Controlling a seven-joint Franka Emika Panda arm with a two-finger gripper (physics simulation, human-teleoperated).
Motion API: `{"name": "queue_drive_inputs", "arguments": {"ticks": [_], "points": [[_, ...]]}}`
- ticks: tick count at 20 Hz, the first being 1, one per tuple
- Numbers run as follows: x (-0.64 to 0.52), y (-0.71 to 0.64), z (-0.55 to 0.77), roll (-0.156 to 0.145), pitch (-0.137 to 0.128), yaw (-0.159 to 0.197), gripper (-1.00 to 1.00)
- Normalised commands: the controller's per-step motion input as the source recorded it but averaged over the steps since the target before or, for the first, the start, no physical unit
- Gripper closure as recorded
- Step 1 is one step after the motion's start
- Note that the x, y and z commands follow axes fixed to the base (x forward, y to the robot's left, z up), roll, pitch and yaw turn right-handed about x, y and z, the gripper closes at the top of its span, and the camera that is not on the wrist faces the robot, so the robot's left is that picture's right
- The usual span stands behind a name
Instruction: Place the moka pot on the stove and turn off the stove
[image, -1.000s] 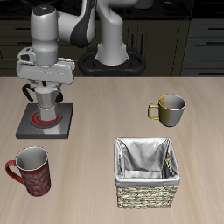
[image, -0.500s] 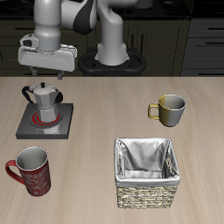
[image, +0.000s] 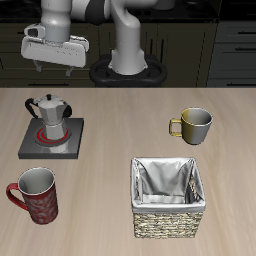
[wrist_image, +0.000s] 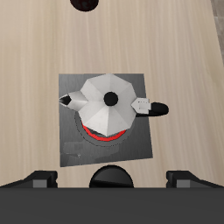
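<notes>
Dark cabinets ran behind a pale wooden table (image: 120, 110). Near one end of it, toward the back edge, lay the stove (image: 50, 138), a flat dark-grey square whose red rings glowed. The moka pot (image: 48, 112) stood upright on the burner, its black handle (wrist_image: 154, 107) pointing sideways and its spout the opposite way; red showed around its base in the wrist view. The gripper (image: 55, 68) hung high above the pot, well clear of it, its fingers spread apart and holding nothing. An olive-gold mug (image: 194, 126) sat toward the other end of the table. A wicker basket (image: 168, 196) with a grey cloth lining stood near the front edge, and a red patterned mug (image: 35, 194) sat by the front edge, in front of the stove.
</notes>
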Motion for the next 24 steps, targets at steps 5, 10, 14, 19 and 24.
{"name": "queue_drive_inputs", "arguments": {"ticks": [5,10,14,19,24], "points": [[-0.33,0.18,0.28,0.085,-0.039,0.025,-1.0],[-0.24,0.18,0.19,0.087,-0.025,0.022,-1.0],[-0.11,0.2,-0.03,0.104,0.034,0.04,-1.0],[-0.16,0.02,0.09,0.066,0.0,0.024,-1.0],[-0.19,-0.16,0.04,-0.024,-0.014,0.011,-1.0]]}}
